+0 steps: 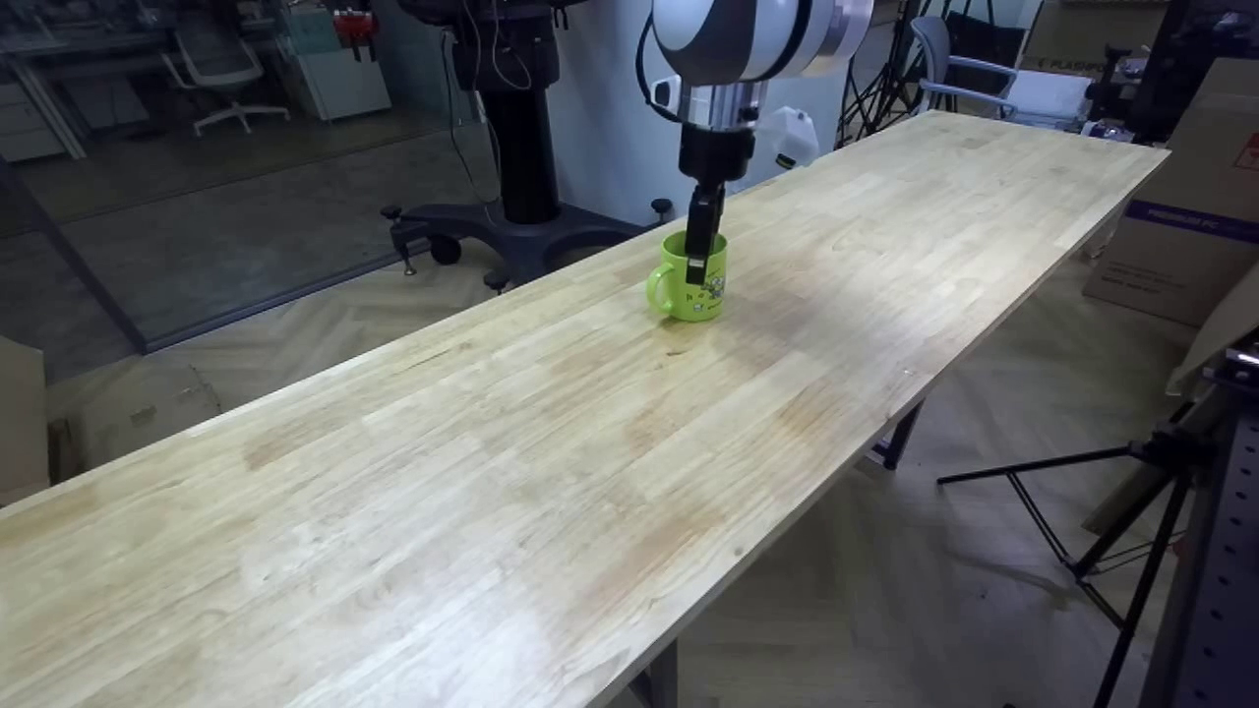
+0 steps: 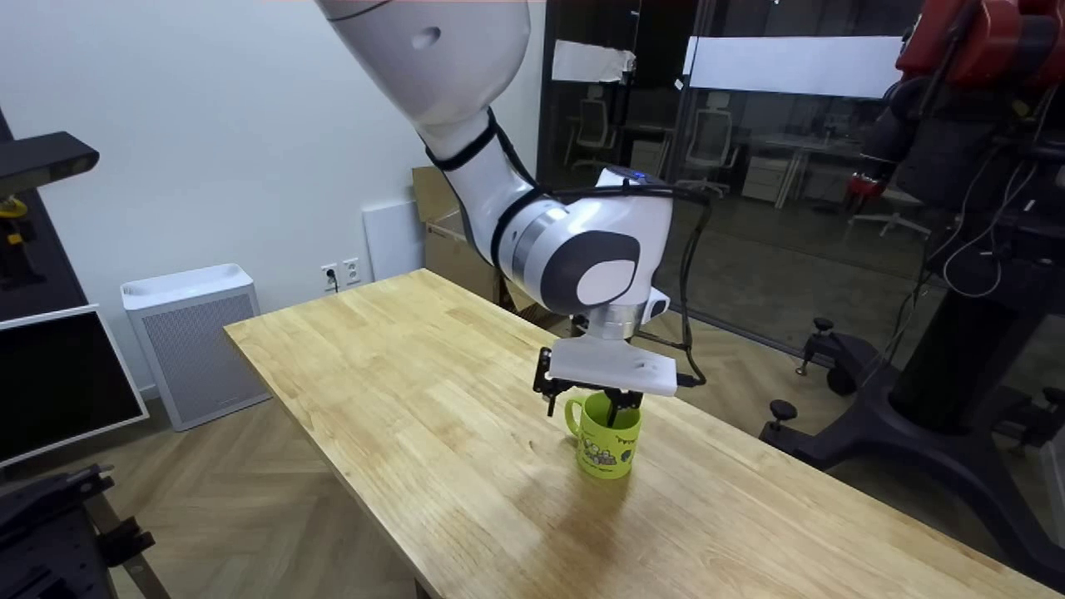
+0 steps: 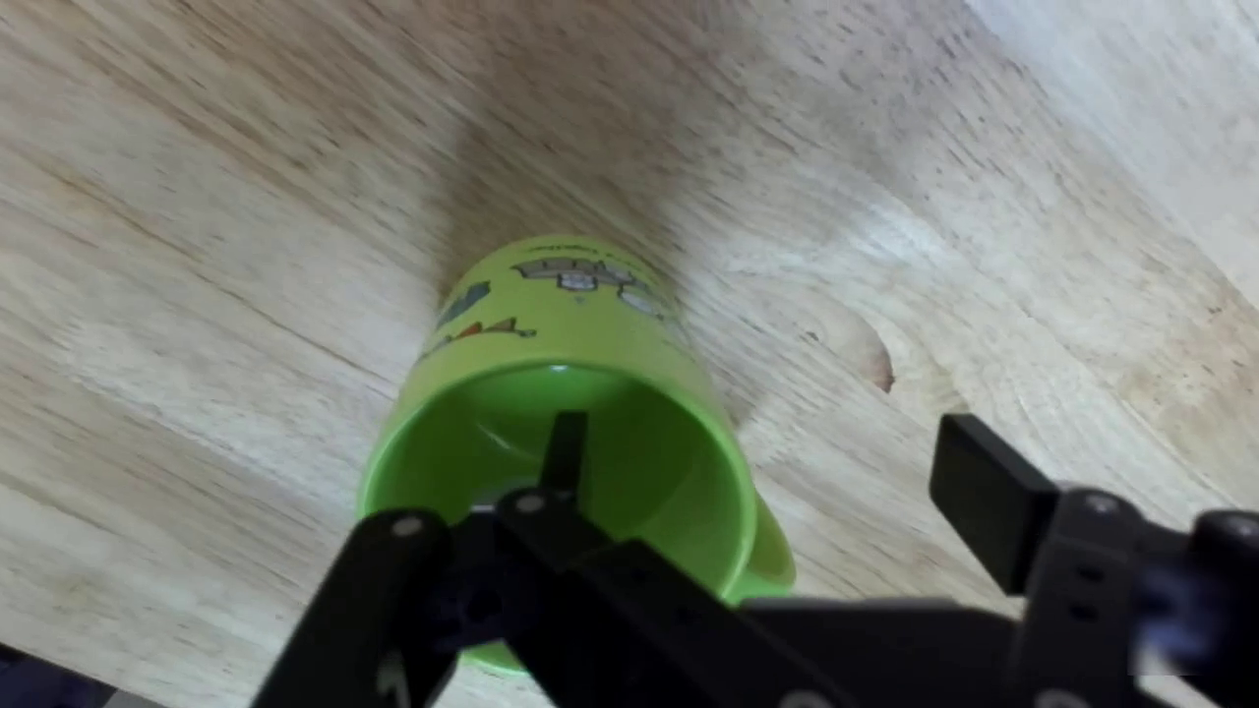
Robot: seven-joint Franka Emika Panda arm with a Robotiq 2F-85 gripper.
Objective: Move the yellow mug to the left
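Yellow mug (image 3: pixel 580 329) below spread hand (image 3: pixel 772 457), one finger (image 3: pixel 567 447) inside, other outside.

We see a long wooden counter (image 1: pixel 443 492) running, in an exterior view, from between seven and eight o'clock up to two. There we find a black wheeled pedestal (image 1: pixel 526 157) toward eleven, a white swivel chair (image 1: pixel 211 54) at ten, a purple-striped cardboard box (image 1: pixel 1161 258) between two and three, and a black tripod (image 1: pixel 1172 449) toward four. In an exterior view we have a white mesh-fronted unit (image 2: pixel 200 349), a dark screen (image 2: pixel 62 391) and wall sockets (image 2: pixel 352 271) all close to nine, with a brown carton (image 2: pixel 456 254) at ten. In the wrist view we spot a small knot (image 3: pixel 878 369) in the wood at three o'clock.
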